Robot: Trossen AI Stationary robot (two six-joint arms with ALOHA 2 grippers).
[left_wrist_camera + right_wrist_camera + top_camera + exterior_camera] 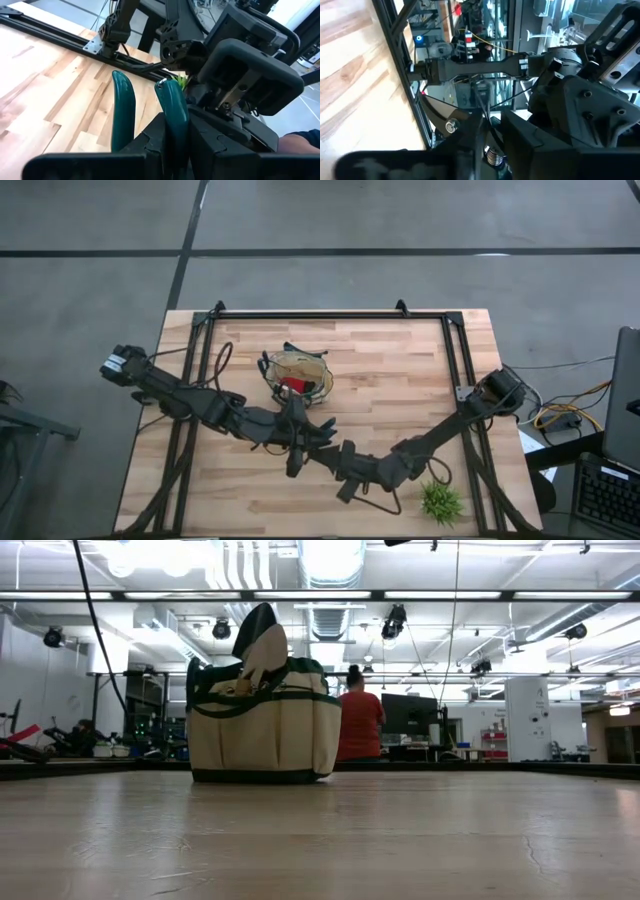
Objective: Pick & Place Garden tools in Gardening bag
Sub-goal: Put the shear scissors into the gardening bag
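The tan gardening bag (pixel 298 375) with green trim stands upright on its base at the table's middle far side, with a small red item (pixel 293 385) inside. It also shows in the low view (pixel 262 720). My left gripper (pixel 296 452) and my right gripper (pixel 343 472) meet just near of the bag. Both are shut on the green-handled pruners (pixel 172 112). The two green handles stick out past my left fingers. The trowels and shears do not show outside the bag. My left gripper pinches the pruners between its two fingers at the base of the green handles (pixel 167 137), coming level from the table's left. The handles point away toward the right arm, clear of the table. The fingers hide the head. My right gripper has the pruners' head between its two fingers, by the coil spring (pixel 492 156). The dark blade and its pivot bolt (pixel 451 126) stick out beyond the fingers toward the left arm. It comes from the table's right. The gripper hides the exact place of contact.
A green spiky plant (pixel 440 502) stands at the table's near right corner. A black frame rail (pixel 330 315) runs around the table's edges. A person in red (pixel 358 725) sits in the room beyond the bag.
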